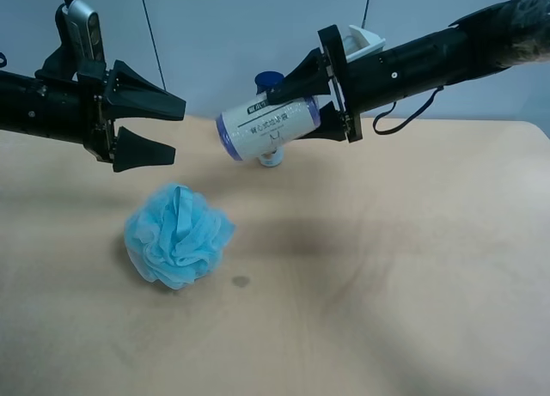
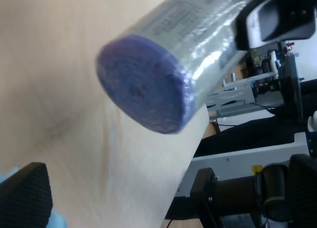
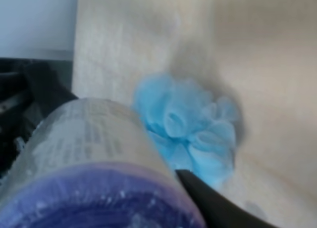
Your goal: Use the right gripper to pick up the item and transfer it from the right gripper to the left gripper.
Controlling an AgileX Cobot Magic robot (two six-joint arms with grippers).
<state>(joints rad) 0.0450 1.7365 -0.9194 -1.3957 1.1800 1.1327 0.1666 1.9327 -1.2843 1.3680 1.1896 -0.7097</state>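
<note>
The item (image 1: pixel 268 128), a stubby roll with a white printed label and purple ends, hangs in the air above the table's far side. My right gripper (image 1: pixel 301 109), on the arm with the white wrist block, is shut on it; the roll fills the right wrist view (image 3: pixel 94 163), with one black finger (image 3: pixel 213 201) beside it. My left gripper (image 1: pixel 168 130), with the grey module on top, is open and empty, level with the roll and a short gap away. The roll's purple end (image 2: pixel 143 87) faces the left wrist camera, with one black finger (image 2: pixel 25 193) at the corner.
A fluffy light-blue bath pouf (image 1: pixel 178 234) lies on the wooden table (image 1: pixel 387 267) below the left gripper. A white bottle with a navy cap (image 1: pixel 270 80) stands behind the roll, mostly hidden. A small dark spot (image 1: pixel 241 282) marks the tabletop.
</note>
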